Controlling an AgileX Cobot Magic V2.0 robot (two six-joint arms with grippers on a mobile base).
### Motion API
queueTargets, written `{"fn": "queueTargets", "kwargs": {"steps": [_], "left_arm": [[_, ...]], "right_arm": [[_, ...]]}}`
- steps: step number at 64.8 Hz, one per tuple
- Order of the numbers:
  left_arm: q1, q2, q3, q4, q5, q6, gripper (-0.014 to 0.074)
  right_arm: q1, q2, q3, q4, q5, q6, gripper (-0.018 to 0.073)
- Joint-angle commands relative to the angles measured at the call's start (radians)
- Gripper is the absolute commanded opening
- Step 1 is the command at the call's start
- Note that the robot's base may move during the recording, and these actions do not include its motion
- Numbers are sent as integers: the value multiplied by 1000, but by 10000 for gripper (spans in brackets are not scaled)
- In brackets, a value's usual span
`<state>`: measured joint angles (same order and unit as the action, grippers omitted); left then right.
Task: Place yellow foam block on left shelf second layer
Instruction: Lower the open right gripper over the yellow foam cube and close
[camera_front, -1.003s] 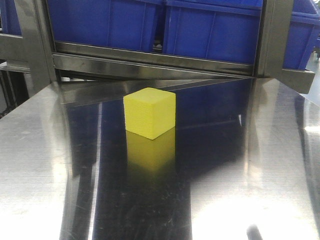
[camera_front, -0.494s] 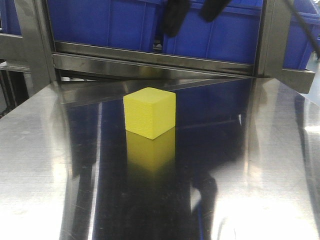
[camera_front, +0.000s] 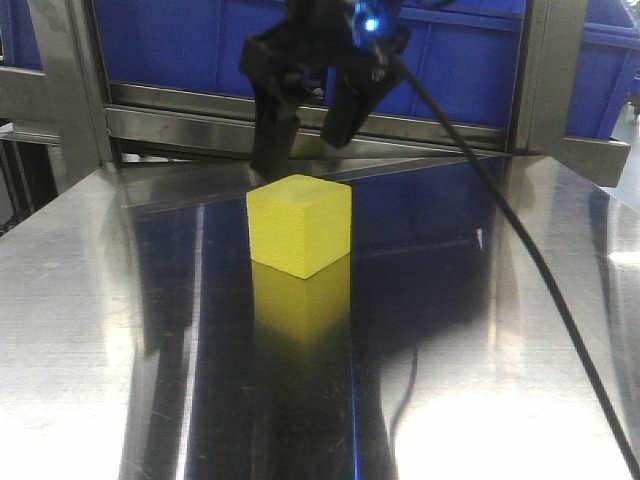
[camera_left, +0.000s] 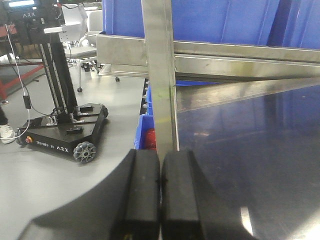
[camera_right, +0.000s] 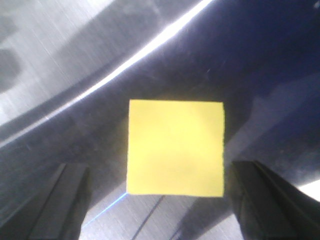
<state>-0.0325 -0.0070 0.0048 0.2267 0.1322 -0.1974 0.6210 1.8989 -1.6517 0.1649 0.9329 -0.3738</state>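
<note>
The yellow foam block sits upright on the shiny steel table, near its middle. My right gripper hangs open just above and behind the block, pointing down, with one finger to each side of it. In the right wrist view the block lies between the two dark fingers, which stand wide apart and do not touch it. My left gripper is shut and empty, off the table's left edge beside a steel shelf post.
Blue bins fill the steel shelf behind the table. A black cable trails from the right arm across the table's right side. In the left wrist view a black wheeled base stands on the floor to the left.
My right gripper has come down from the top edge of the front view to just above the block, jaws open. The block has not moved.
</note>
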Motion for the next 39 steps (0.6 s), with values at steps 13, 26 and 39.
{"fn": "queueTargets", "kwargs": {"steps": [13, 26, 39], "left_arm": [[0, -14, 26, -3, -85, -4, 136], [0, -14, 26, -3, -85, -4, 136], [0, -14, 26, -3, -85, -4, 136]], "right_arm": [[-11, -14, -38, 17, -83, -25, 624], [-16, 12, -38, 18, -104, -25, 624], [-16, 34, -36, 18, -125, -25, 624]]}}
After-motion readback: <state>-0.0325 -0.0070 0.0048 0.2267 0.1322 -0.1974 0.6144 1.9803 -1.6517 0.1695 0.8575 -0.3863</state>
